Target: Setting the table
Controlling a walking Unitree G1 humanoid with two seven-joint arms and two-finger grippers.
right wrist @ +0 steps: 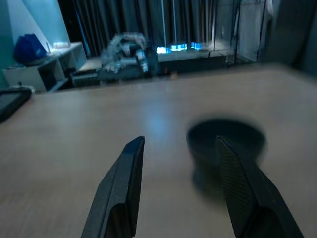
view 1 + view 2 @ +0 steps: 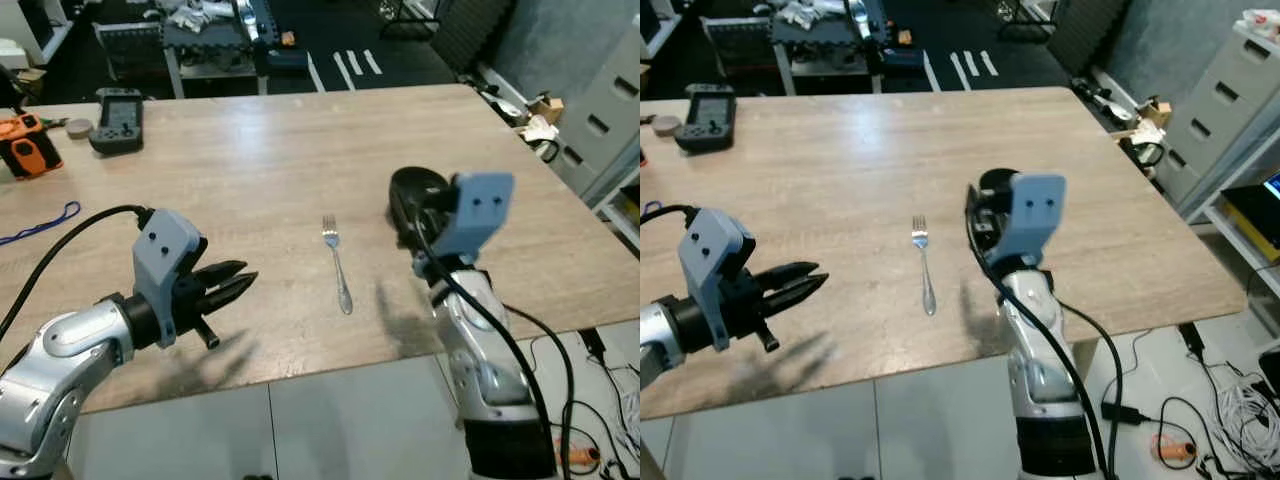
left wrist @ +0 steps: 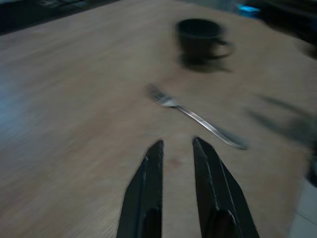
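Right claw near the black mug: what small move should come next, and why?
Probably ease the right claw forward so its open fingers straddle the black mug. The mug stands just ahead of it, ungrasped, right of the fork, while the left claw hovers apart.

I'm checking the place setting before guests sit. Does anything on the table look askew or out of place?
Nothing spilled or damaged. The fork lies flat, roughly straight, with the dark mug upright to its right. A handheld device sits at the far left corner.

Even overhead light brightens the table [image 2: 260, 180] in both eye views, with soft shadows under each arm. The wrist views are dim and bluish. The mug [image 3: 200, 39] and fork [image 3: 195, 116] are motion-blurred.
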